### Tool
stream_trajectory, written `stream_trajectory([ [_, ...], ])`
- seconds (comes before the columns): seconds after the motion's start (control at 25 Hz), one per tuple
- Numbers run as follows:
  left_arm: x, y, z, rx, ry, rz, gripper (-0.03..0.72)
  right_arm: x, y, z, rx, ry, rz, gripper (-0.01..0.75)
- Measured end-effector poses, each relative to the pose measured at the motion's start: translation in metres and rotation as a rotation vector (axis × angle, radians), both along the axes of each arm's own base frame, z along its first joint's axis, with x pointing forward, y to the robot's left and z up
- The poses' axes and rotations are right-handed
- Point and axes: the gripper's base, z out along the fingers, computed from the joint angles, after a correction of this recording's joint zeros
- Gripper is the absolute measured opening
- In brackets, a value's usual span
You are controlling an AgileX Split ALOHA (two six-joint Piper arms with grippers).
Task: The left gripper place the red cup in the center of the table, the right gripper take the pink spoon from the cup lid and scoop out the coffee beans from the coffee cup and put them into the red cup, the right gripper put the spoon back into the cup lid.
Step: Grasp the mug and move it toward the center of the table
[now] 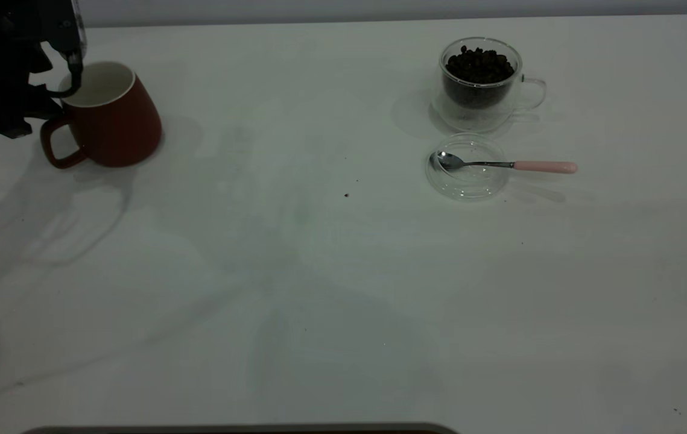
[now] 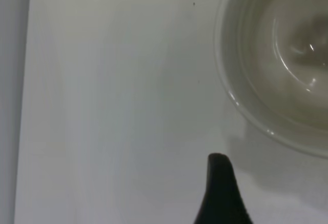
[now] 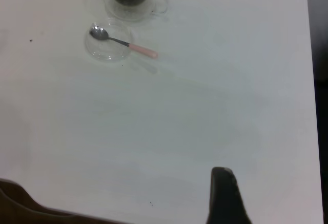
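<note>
We find the left gripper [image 1: 69,75] at the rim of the dark red ceramic cup with a white inside [image 1: 111,114], one finger hooked over the lip near the handle; it is open and has not closed on the rim. The cup stands at the far left of the white table [image 1: 319,289], well away from the centre, so we judge the first step not yet done.

The right gripper is out of the exterior view; only one dark fingertip [image 3: 225,198] shows in its wrist view, well apart from everything.

The steel spoon with a pink handle [image 1: 503,164] lies across the clear round cup lid [image 1: 468,175], just beside the clear glass cup of coffee beans [image 1: 481,81]. Scooping and returning the spoon remain.

We read no brand, label or writing anywhere.
</note>
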Motion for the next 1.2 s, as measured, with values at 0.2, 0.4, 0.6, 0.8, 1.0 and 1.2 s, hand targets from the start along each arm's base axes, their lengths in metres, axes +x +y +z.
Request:
stream_trajectory([
  [0.2, 0.001, -0.002, -0.003, -0.001, -0.005, -0.011, 0.586, 0.0, 0.0, 0.0, 0.0, 0.0, 0.0, 0.508],
  [0.4, 0.002, -0.025, -0.002, -0.01, -0.024, -0.071, 0.586, 0.0, 0.0, 0.0, 0.0, 0.0, 0.0, 0.508],
  [0.6, 0.0, -0.06, -0.004, -0.017, -0.031, -0.158, 0.586, 0.0, 0.0, 0.0, 0.0, 0.0, 0.0, 0.508],
  [0.8, -0.005, -0.093, -0.005, -0.022, -0.035, -0.241, 0.586, 0.0, 0.0, 0.0, 0.0, 0.0, 0.0, 0.508],
  [1.0, -0.012, -0.127, -0.005, -0.036, -0.053, -0.328, 0.586, 0.0, 0.0, 0.0, 0.0, 0.0, 0.0, 0.508],
  [1.2, -0.019, -0.146, -0.005, -0.044, -0.053, -0.367, 0.586, 0.0, 0.0, 0.0, 0.0, 0.0, 0.0, 0.508],
])
